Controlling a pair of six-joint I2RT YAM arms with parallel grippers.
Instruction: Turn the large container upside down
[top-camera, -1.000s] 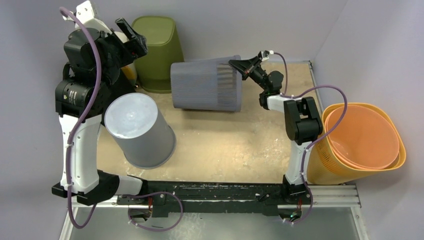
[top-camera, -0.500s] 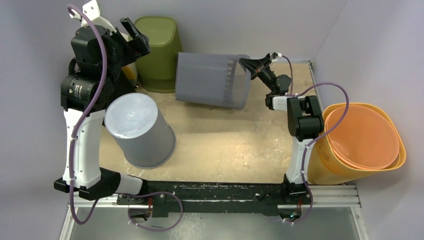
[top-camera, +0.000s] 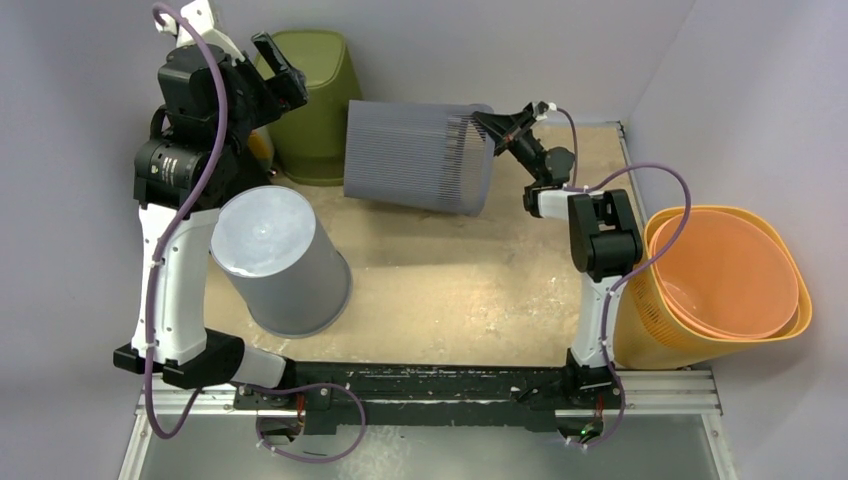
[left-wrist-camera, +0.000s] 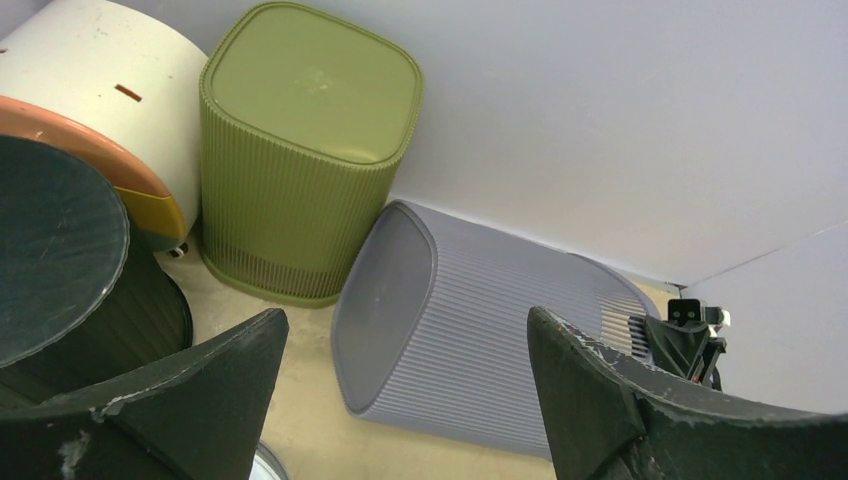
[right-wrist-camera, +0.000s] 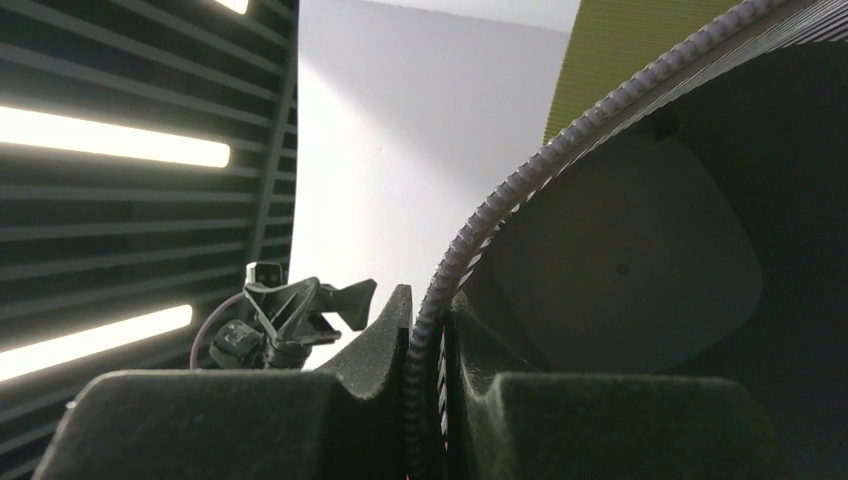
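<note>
The large container (top-camera: 415, 155) is a grey ribbed bin lying on its side at the back of the table, closed base to the left, open mouth to the right. My right gripper (top-camera: 487, 125) is shut on its rim at the mouth's upper edge. In the right wrist view the beaded rim (right-wrist-camera: 520, 190) runs between my right gripper's (right-wrist-camera: 428, 305) shut fingers, with the bin's dark inside to the right. My left gripper (top-camera: 275, 65) is open and empty, raised at the back left. In the left wrist view it (left-wrist-camera: 405, 318) looks down at the container (left-wrist-camera: 480, 330).
An upside-down olive green bin (top-camera: 315, 105) stands just left of the container. A light grey bin (top-camera: 280, 260) stands upside down at the front left. Nested orange baskets (top-camera: 725, 285) lie at the right edge. A white and orange bin (left-wrist-camera: 90, 100) and a dark bin (left-wrist-camera: 60, 240) stand at the far left.
The right gripper has tilted the container slightly. The left arm has sunk slightly and moved a little right.
</note>
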